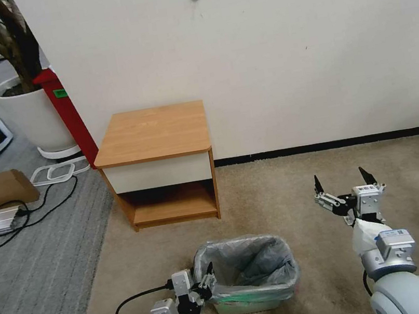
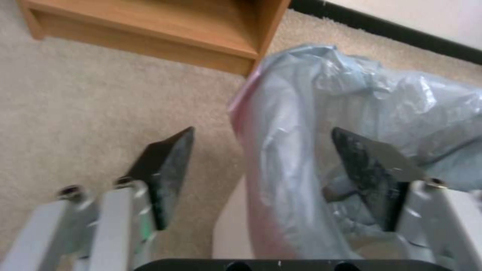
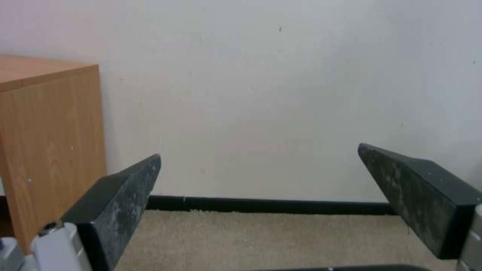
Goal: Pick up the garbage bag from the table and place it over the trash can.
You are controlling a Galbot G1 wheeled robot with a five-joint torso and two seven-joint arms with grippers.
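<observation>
While the bag (image 1: 247, 267) is lying draped over the bin (image 1: 245, 305), its grey plastic is lining the inside and is folded out over the rolled rim, with a pinkish edge being shown along the rim's left side in the left wrist view. The bin is standing on the beige carpet (image 1: 279, 199), in front of the table (image 1: 153, 134) and nearer the robot than it. Nothing is being carried on the table's top, and its lower shelf is likewise bare.

The left gripper (image 1: 207, 279) is being held at the bin's left rim. In the left wrist view this gripper (image 2: 261, 165) is seen spread wide, its fingers astride the bagged rim: one finger (image 2: 168, 165) is hanging outside the bin over the carpet, and the other is hanging inside the bag's opening. The plastic (image 2: 301, 150) is lying between them and is not being pinched; whether either finger is touching it cannot be told.

The right gripper (image 1: 343, 182) is being held to the right of the bin, well apart from it, above the carpet. Its fingers (image 3: 120, 203) are being kept wide apart with nothing between them, and they are being pointed toward the wall (image 3: 276, 94) and the black skirting at its foot, with the table's side (image 3: 50, 131) standing off to one side of them.
</observation>
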